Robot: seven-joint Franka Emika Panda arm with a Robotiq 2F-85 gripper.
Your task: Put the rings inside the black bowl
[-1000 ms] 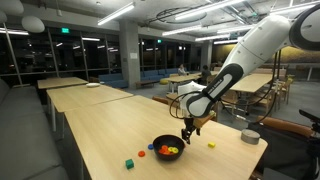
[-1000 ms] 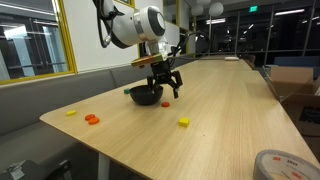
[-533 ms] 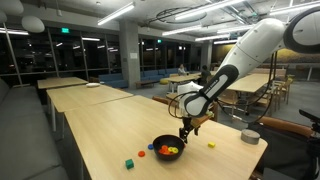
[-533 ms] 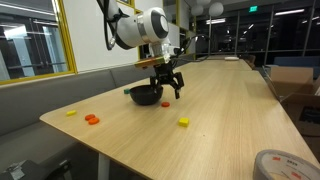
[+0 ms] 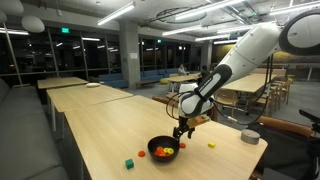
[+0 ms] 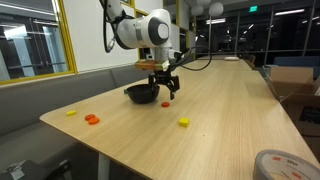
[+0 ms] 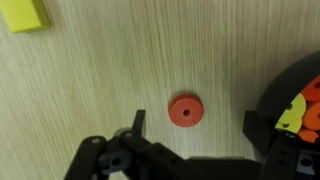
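Spread gripper (image 7: 195, 126) above a loose red ring (image 7: 184, 110)
Its jaws stand wide either side of it, likely lined up for a pick; just beside, the black bowl (image 7: 292, 78), cut by the frame edge, holds rings (image 7: 296, 112). Farther pieces (image 6: 91, 119) on the table (image 6: 215, 100) include a yellow block.

black bowl (image 6: 142, 97) 1 | green cube (image 5: 128, 163) 1 | grey tape roll (image 5: 250, 136) 1

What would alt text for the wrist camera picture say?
A small red ring lies on a wooden table, just ahead of the open gripper at the bottom edge. The black bowl shows at the right with orange and yellow pieces inside; a yellow block lies top left.
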